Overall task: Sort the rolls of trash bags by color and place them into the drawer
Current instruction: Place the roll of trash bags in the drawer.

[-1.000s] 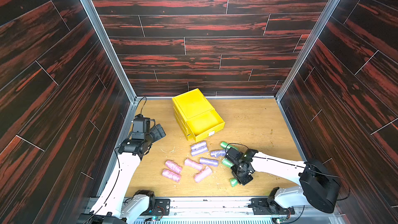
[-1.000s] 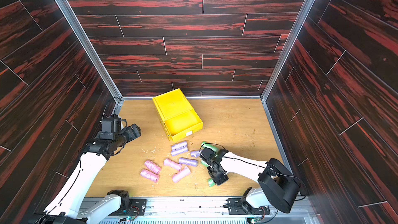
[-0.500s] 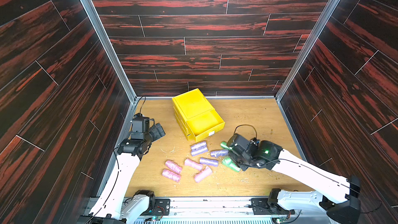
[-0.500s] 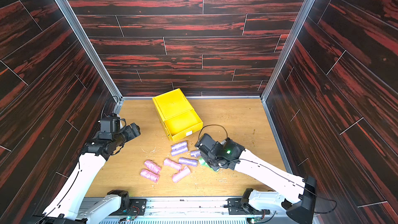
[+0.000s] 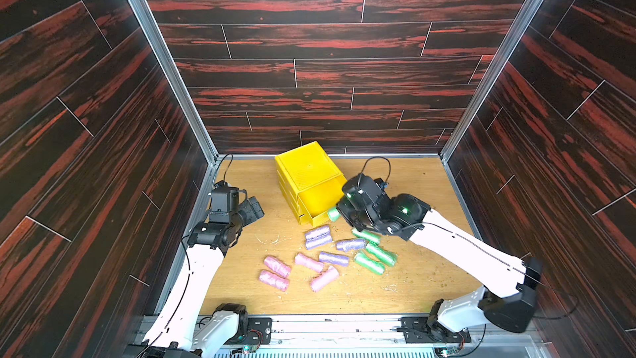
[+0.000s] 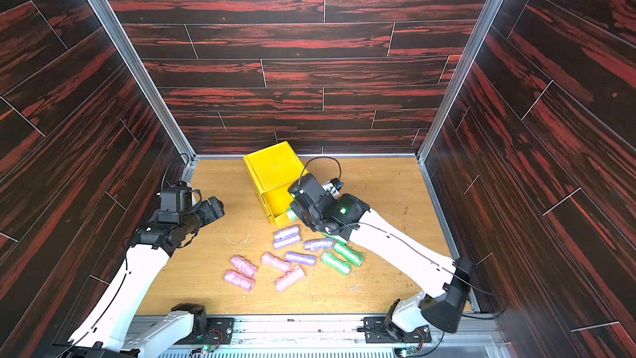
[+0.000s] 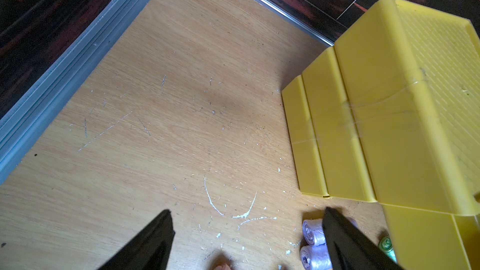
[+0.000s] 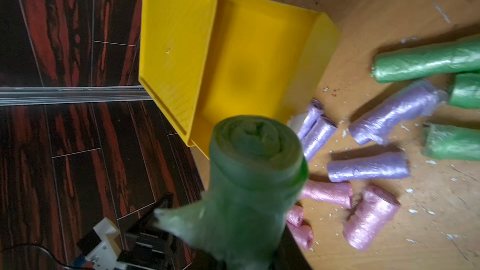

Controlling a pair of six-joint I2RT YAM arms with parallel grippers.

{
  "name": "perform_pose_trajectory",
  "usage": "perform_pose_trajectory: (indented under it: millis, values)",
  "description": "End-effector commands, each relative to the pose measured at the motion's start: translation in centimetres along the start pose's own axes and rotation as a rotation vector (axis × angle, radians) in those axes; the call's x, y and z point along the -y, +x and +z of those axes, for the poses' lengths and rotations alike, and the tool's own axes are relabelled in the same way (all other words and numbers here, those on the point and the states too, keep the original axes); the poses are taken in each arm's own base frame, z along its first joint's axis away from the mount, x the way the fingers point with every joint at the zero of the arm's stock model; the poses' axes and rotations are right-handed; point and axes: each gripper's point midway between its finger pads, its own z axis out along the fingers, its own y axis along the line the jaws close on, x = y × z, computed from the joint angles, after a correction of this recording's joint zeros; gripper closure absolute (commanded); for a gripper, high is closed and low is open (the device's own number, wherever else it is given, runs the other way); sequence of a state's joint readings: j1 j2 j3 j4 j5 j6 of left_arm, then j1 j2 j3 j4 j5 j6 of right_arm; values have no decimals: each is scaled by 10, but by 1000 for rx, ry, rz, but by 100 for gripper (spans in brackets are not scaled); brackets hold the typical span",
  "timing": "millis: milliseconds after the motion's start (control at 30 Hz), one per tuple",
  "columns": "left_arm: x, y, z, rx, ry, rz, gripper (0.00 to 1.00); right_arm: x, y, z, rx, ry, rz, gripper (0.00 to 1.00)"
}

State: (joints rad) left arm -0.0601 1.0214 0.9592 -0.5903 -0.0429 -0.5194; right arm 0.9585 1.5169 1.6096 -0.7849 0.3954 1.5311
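The yellow drawer (image 5: 306, 170) chest stands at the back middle of the table, with one drawer (image 5: 318, 208) pulled out toward the front. My right gripper (image 5: 339, 214) is shut on a green roll (image 5: 333, 213) (image 8: 254, 167), held at the pulled-out drawer's front right corner. No roll shows inside it. Three green rolls (image 5: 380, 253), several purple ones (image 5: 333, 258) and several pink ones (image 5: 277, 266) lie on the table in front of the chest. My left gripper (image 5: 256, 210) (image 7: 246, 219) hangs open and empty left of the chest, apart from every roll.
Dark wood-pattern walls with metal corner posts (image 5: 161, 60) close in the table on three sides. The wooden tabletop (image 5: 406, 184) is scratched and strewn with white flecks. Both arm bases (image 5: 223, 325) sit on the front rail.
My right arm has lifted a green roll off the table near the front and carried it back to the open drawer. The left arm has stayed where it was.
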Motion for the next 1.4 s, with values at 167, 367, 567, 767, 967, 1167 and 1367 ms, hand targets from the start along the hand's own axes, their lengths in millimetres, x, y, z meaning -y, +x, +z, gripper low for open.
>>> perform_pose_trajectory:
  millis: [167, 367, 567, 767, 967, 1167, 1367]
  values:
    - [1, -4, -5, 24, 9, 13, 6, -19, -18, 53, -47, 27, 45, 71]
    - [0, -4, -4, 18, 9, 11, 6, -25, -9, 81, -102, 50, 51, 70]
    - [-1, -3, -3, 15, 6, 12, 6, -24, -5, 98, -118, 72, 63, 69]
    - [-1, -3, -3, 12, 9, 9, 6, -21, -4, 110, -126, 92, 71, 68]
    - [-1, -2, -3, 11, 8, 9, 6, -17, -2, 125, -133, 116, 78, 66]
    - [-1, -3, -4, 16, 9, 10, 6, -12, -3, 134, -115, 134, 80, 62]
    - [-1, -5, -5, 21, 12, 12, 6, -12, -4, 141, -105, 130, 77, 53]
